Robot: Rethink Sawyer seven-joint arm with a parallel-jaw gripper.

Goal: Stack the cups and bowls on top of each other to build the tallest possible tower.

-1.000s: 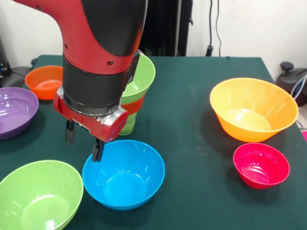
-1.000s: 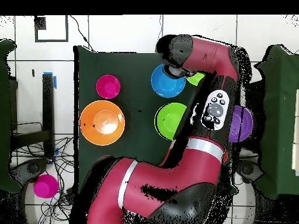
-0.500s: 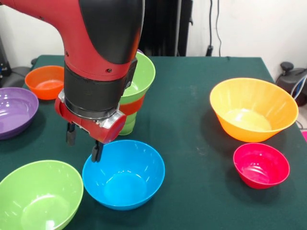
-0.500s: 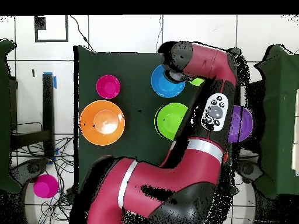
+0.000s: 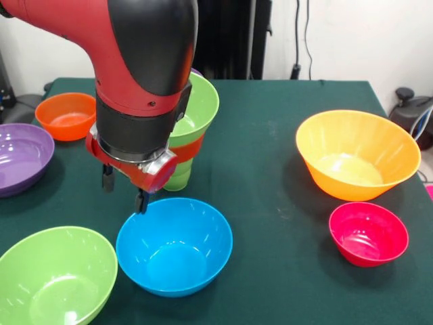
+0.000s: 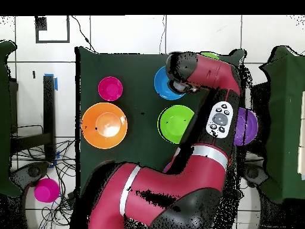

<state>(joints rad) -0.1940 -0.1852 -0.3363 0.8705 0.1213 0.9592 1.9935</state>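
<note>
My fingers (image 5: 123, 190) hang spread apart with nothing between them, above the worktop (image 5: 270, 156) just beyond the far left rim of the blue bowl (image 5: 174, 245); one finger tip sits close over that rim, the other further toward the worktop's left edge. In the overhead view my wrist covers them, so their state reads from the front view only. The blue bowl stands upright and empty near the worktop's front edge, left of centre. Directly behind my wrist stands the tower (image 5: 191, 128): a slim light-green cup at the base, an orange-red bowl band above it, and a lime-green bowl flaring at the top; my arm hides its left side. A second lime-green bowl (image 5: 55, 276) rests at the front left corner, just beside the blue bowl. A purple bowl (image 5: 20, 157) lies at the left edge, partly cut off by the frame, and a small orange-red bowl (image 5: 65, 115) sits behind it toward the back left corner. On the right side, the large orange bowl (image 5: 357, 154) stands near the right edge, and the small pink-red bowl (image 5: 368, 233) sits just in front of it. All loose bowls stand open side up.
</note>
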